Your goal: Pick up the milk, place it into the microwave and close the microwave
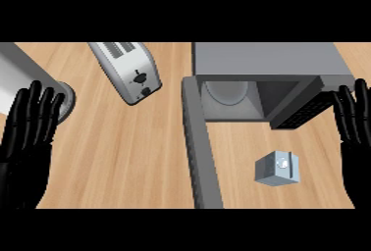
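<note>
Nothing's been grabbed yet. The milk [277, 168] sits on the counter [130, 162], in front of the microwave [268, 58] and a bit right of its opening. The door [198, 157] is swung all the way out and runs down the view to the left of the milk.

Both hands are released, fingers straight and pointing up. The left robot hand [29, 122] rests at the left edge and the right robot hand [354, 122] at the right edge, neither touching anything.

I'd say the pick is a job for the right robot hand. It's on the milk's side, while the left one has the door standing between it and the carton. Come in from the right and a little above, then wrap fingers and thumb round opposite flat sides instead of pinching a corner. The carton looks turned slightly, so match the wrist to it first.

Keep it upright on the lift and don't bump the door. The way in is short: up the view and to the left onto the plate [228, 92]. The toaster [130, 71] is well off to the left, no worry there.
</note>
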